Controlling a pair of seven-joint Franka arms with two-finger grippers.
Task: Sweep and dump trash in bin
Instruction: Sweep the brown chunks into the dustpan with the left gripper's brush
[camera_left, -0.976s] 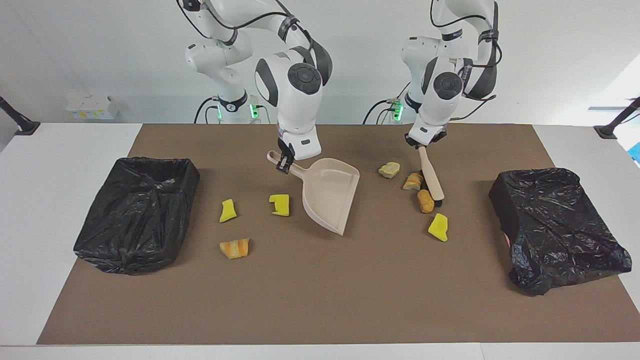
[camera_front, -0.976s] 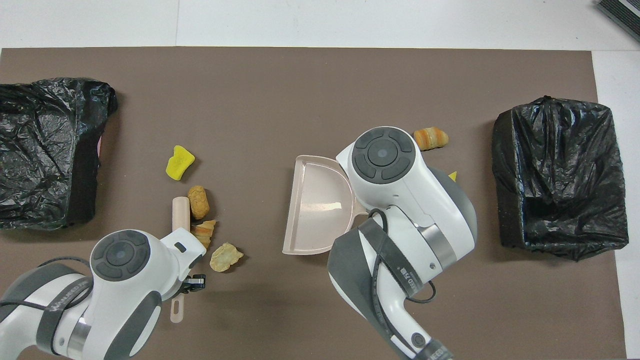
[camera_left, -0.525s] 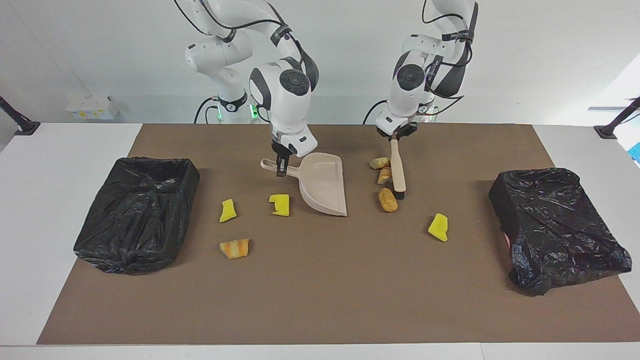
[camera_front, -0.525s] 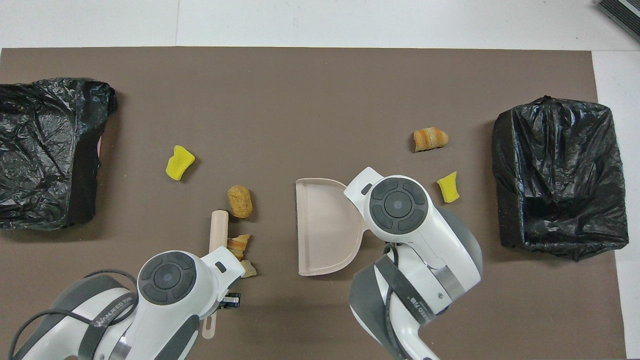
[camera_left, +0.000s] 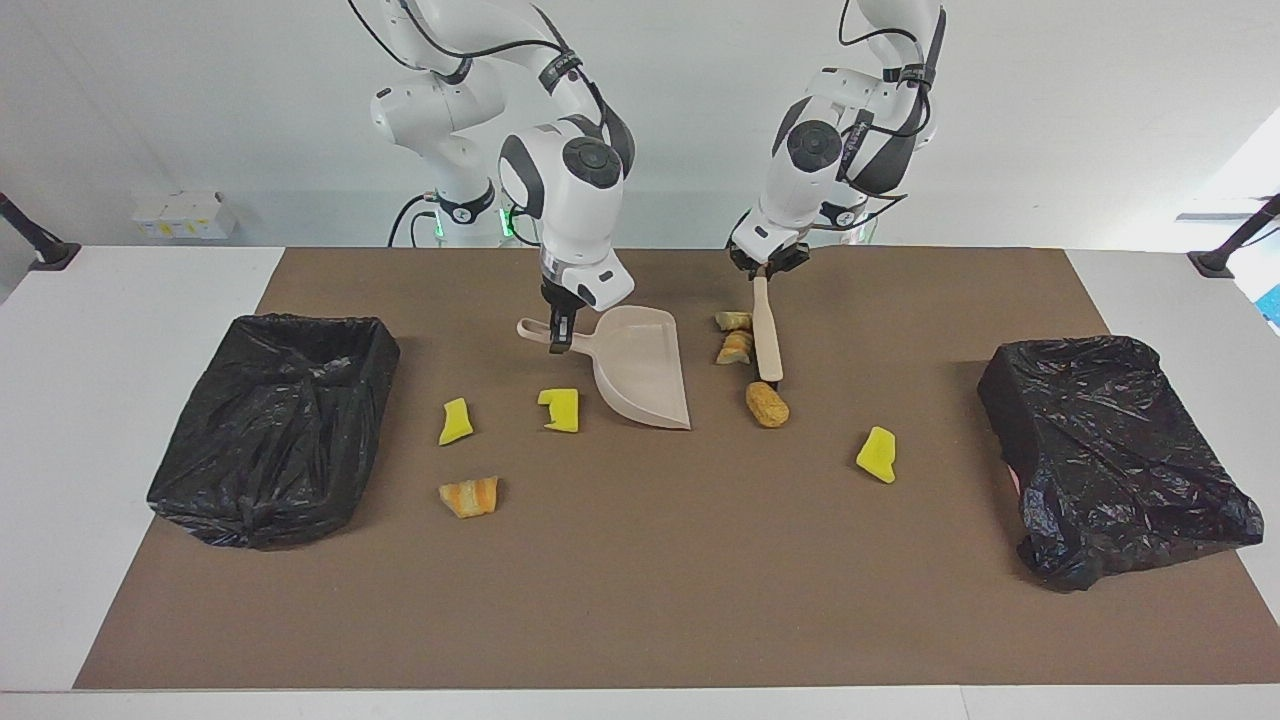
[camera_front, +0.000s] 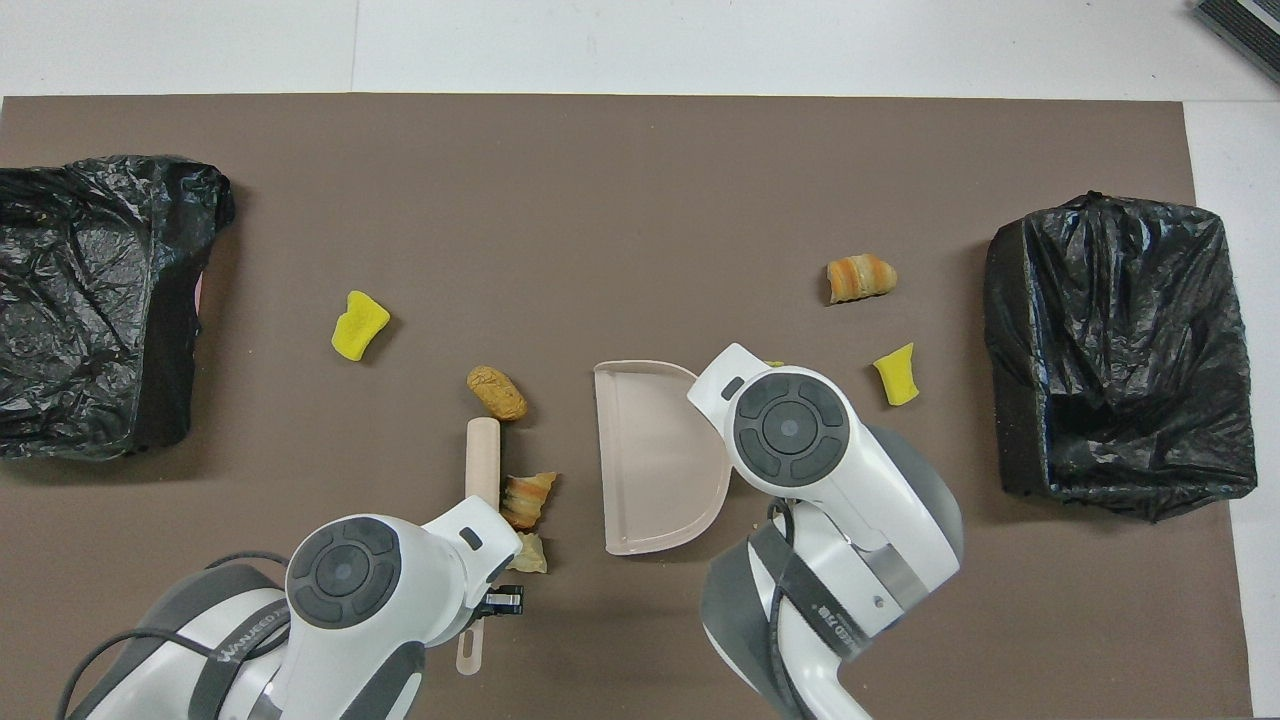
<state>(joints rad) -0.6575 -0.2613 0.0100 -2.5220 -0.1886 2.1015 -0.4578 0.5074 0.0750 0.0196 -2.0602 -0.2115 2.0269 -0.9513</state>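
Now, this is how the table looks.
Left gripper (camera_left: 765, 276): closed tight on the handle of the beige brush (camera_left: 767, 330). The brush head rests on the brown mat (camera_left: 640, 600), away from the robots.
Right gripper (camera_left: 560, 335): closed tight on the handle of the beige dustpan (camera_left: 640, 370). The pan sits on the mat with its open edge turned toward the brush.
Brown lump (camera_left: 767, 404): lies just past the brush's tip, farther from the robots, close to it.
Two bread bits (camera_left: 735, 346): lie just beside the brush, between the brush and the dustpan. One more pale bit (camera_left: 732, 320) sits nearer to the robots than the other.
Yellow chunk near the brush (camera_left: 877, 454): on the mat, toward the left arm's end, well apart from the brush.
Two yellow chunks near the pan: one (camera_left: 560, 409) just beside the dustpan, one (camera_left: 455, 421) more toward the right arm's end.
Striped orange lump (camera_left: 469, 496): farther from the robots than those two yellow chunks.
Black bins: one (camera_left: 275, 425) at the right arm's end, one (camera_left: 1110, 450) at the left arm's end. Both are lined with black bags.
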